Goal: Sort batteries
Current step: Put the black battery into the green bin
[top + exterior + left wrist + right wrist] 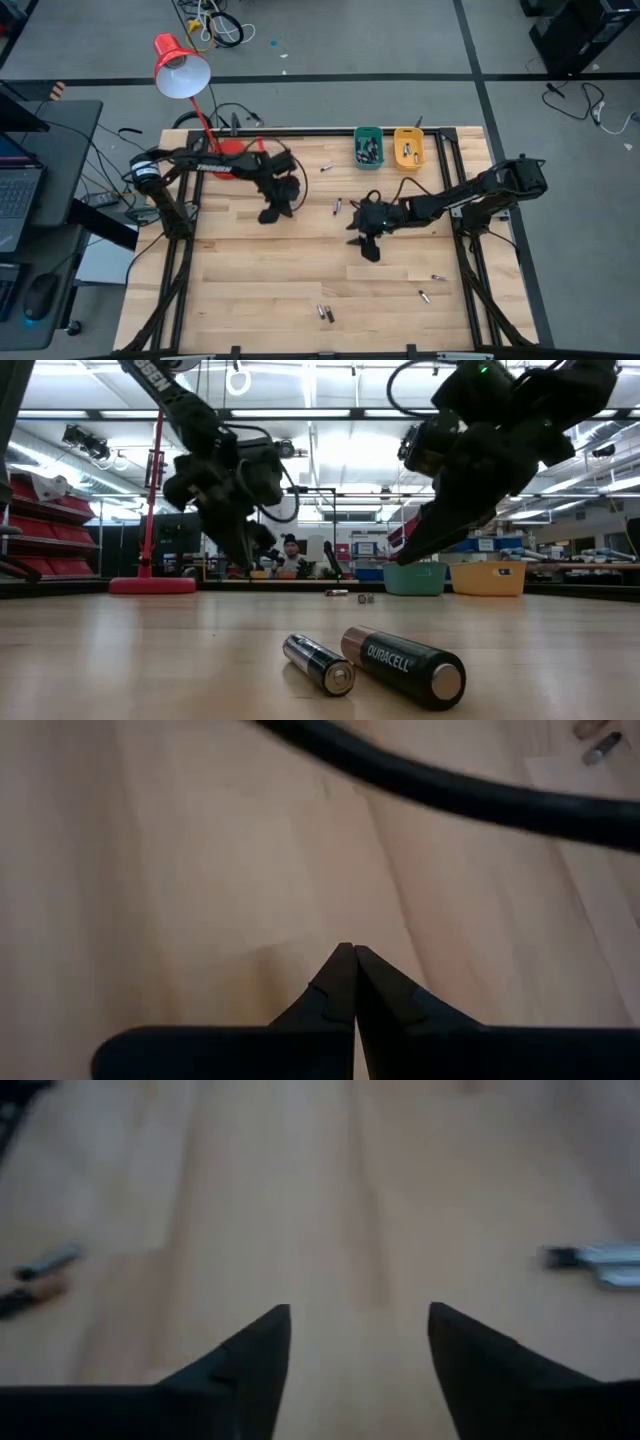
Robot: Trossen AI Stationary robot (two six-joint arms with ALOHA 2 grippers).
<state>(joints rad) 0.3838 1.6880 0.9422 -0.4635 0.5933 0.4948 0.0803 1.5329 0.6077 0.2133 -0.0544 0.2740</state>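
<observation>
While both arms hang over the middle of the wooden table (260, 290), I log the right hand (360, 1342) as released: its two dark fingers stand well apart with bare wood between them and nothing gripped. In the high view that right hand (366, 245) sits near the table's centre, pointing toward the left. The left hand (354, 982) is clenched tight, its fingertips meeting in a single point over bare wood, holding nothing; from above it (272, 212) hovers left of centre, with a black cable looping past it. The batteries lie scattered on the table: a pair (325, 313) side by side near the front edge, which the low view shows close up as a thin cell (318, 663) just beside a fatter copper-topped Duracell (405, 665). Two more lie apart toward the right front (431, 287), two lie side by side just left of the right arm's wrist, and one (325, 167) lies near the back. At the back edge stand a green bin (368, 147) and a yellow bin (408, 148) side by side, both with dark cells inside. A red lamp (181, 65) leans over the back left corner. A person shows far behind the table in the low view.
</observation>
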